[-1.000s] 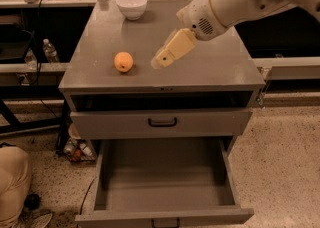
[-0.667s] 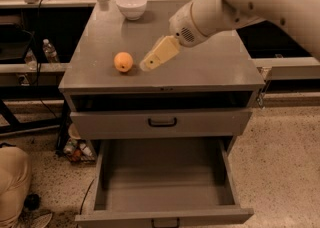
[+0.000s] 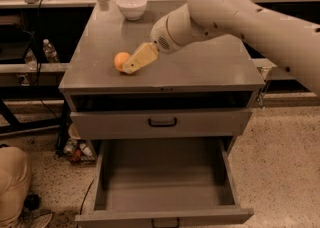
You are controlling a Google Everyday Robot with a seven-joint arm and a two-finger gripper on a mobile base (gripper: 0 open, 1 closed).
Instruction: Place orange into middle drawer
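Sitting on the table (image 3: 215, 69), the orange (image 3: 119, 60) touches the tip of the hand (image 3: 132, 65), straight ahead of it; spread or closed, I cannot tell.

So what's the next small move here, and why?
Probably settle the end effector around the orange and take hold of it. Its tip is right at the fruit's right side on the cabinet top, and the orange looks to be resting there, not lifted. The middle drawer below already stands pulled out, so only the grasp seems missing.

The pincer (image 3: 131, 65) (at the orange (image 3: 119, 60)) hides the fruit's right side
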